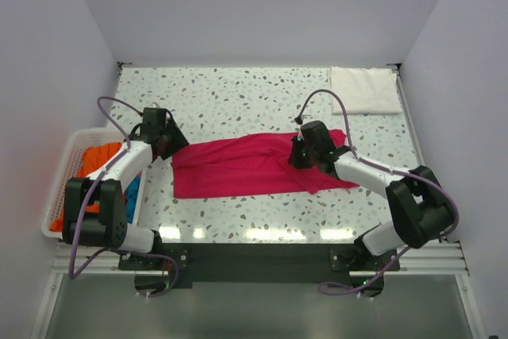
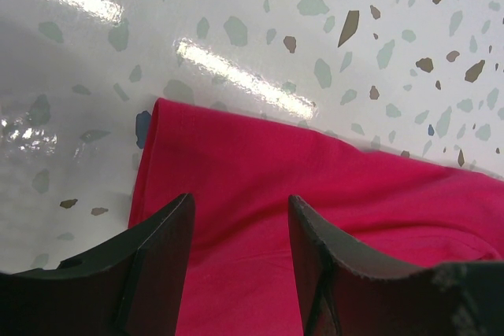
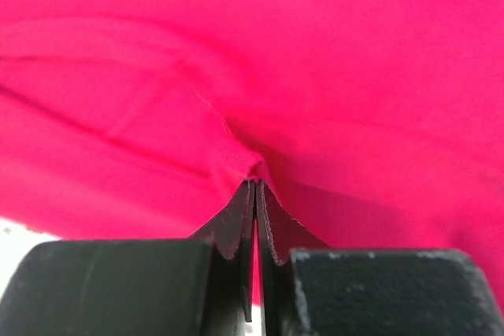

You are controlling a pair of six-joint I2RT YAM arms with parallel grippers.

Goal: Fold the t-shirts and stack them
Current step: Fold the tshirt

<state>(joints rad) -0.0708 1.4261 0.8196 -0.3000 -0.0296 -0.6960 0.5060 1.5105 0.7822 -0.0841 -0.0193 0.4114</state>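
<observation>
Magenta t-shirt [image 1: 238, 167] mid-frame, top view. Right gripper [image 3: 256, 183] pinched tight on its cloth, right half; left gripper [image 2: 240, 204] half open over its left edge. Four shirts: one magenta; one white t-shirt [image 1: 365, 90] upper right; orange t-shirt [image 1: 99, 156], blue t-shirt [image 1: 132, 191] in basket [image 1: 59, 190], left.

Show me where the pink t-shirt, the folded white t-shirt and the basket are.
pink t-shirt [image 1: 238, 168]: top external view, middle of the cloth.
folded white t-shirt [image 1: 365, 90]: top external view, its centre.
basket [image 1: 59, 184]: top external view, its left wall.

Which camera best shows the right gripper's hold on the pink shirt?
Right wrist: right gripper shut on a pinched fold of the pink shirt. Top external hides the pinch under the gripper; left wrist misses it.
</observation>
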